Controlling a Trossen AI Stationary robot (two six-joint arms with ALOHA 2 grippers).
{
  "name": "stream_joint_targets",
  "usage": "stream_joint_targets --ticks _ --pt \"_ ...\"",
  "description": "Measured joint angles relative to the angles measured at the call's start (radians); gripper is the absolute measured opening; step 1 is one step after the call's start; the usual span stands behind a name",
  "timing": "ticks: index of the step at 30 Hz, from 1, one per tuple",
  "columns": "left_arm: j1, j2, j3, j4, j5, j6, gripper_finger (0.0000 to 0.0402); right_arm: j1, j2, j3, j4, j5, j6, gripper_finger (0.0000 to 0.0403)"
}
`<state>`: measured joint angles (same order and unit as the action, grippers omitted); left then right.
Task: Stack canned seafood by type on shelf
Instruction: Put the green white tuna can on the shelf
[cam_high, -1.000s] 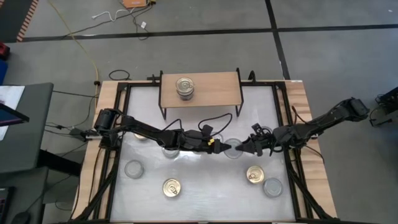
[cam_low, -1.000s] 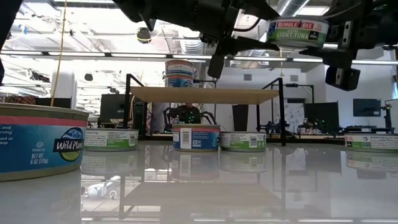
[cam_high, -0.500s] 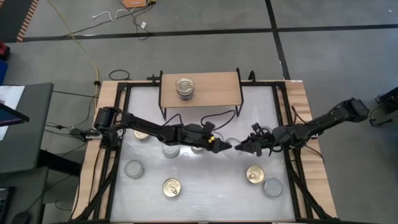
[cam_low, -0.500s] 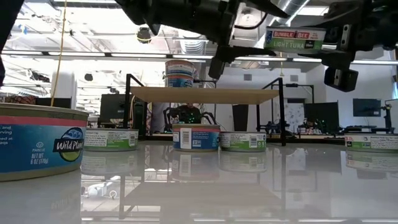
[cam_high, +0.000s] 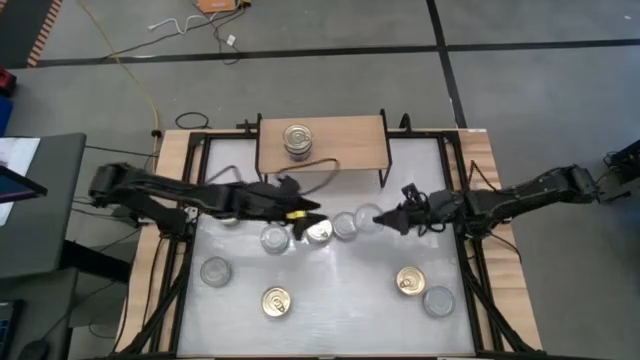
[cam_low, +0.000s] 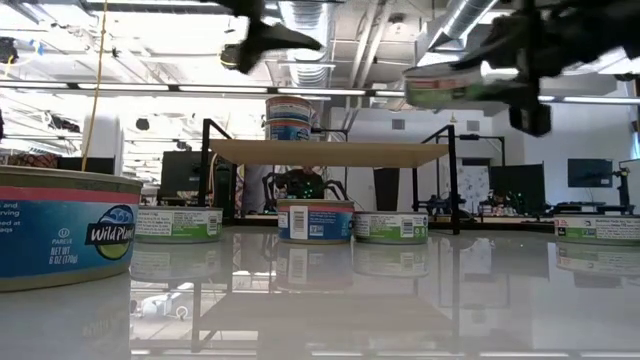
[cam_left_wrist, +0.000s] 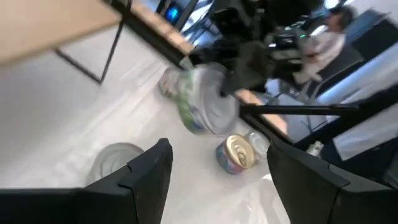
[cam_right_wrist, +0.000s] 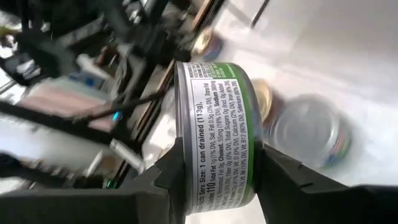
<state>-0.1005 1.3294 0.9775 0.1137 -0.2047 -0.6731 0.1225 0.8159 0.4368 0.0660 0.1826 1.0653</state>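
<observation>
I see bare shelf (cam_high: 355, 143) either side of its stacked tins (cam_high: 297, 140) — open above, while loose cans (cam_high: 331, 227) crowd the table (cam_high: 345, 290) between both arms.

Shelf (cam_high: 345, 140): one. Stacked cans (cam_low: 288, 118) on shelf: two. Loose cans (cam_high: 275, 300) on tabletop (cam_high: 340, 290) before shelf: at least seven. Can held aloft (cam_right_wrist: 214, 134): one.

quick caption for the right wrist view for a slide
Right gripper shut on a green-labelled tuna can, held upright above the white table.
</observation>
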Motion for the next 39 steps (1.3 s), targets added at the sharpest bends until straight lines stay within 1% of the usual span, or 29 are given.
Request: stream_joint_targets --ticks 4,8,11,14,17,20,25,29,34,39 --pt "0.0 -0.175 -0.185 0.096 -0.005 0.043 0.0251 -0.126 0.026 0.145 -0.156 0.0 -0.036 0.0169" --pt "0.003 -0.346 -0.334 0.157 -0.01 0.075 0.0251 -0.282 0.105 0.297 -0.295 -0.014 -0.102 0.0165" --pt "0.012 -0.465 -0.416 0.151 -0.01 0.082 0.0251 -0.421 0.198 0.416 -0.344 -0.106 -0.138 0.0165" --pt "0.022 -0.572 -0.478 0.138 -0.011 0.092 0.0251 -0.544 0.32 0.52 -0.385 -0.211 -0.184 0.0165" --pt "0.028 -0.66 -0.517 0.12 -0.011 0.098 0.0251 -0.652 0.434 0.637 -0.4 -0.287 -0.205 0.0165" --pt "0.034 -0.727 -0.541 0.06 -0.012 0.104 0.0251 -0.733 0.55 0.749 -0.446 -0.343 -0.235 0.0165" --pt "0.043 -0.803 -0.541 -0.059 -0.012 0.105 0.0251 -0.792 0.724 0.928 -0.582 -0.368 -0.29 0.0166" --pt "0.043 -0.832 -0.541 -0.109 -0.013 0.105 0.0251 -0.805 0.818 1.005 -0.687 -0.371 -0.322 0.0176" --pt "0.043 -0.84 -0.541 -0.126 -0.013 0.105 0.0251 -0.809 0.846 1.029 -0.69 -0.369 -0.341 0.019" --pt "0.043 -0.839 -0.541 -0.128 -0.009 0.105 0.0251 -0.826 0.834 1.029 -0.701 -0.365 -0.344 0.0194"
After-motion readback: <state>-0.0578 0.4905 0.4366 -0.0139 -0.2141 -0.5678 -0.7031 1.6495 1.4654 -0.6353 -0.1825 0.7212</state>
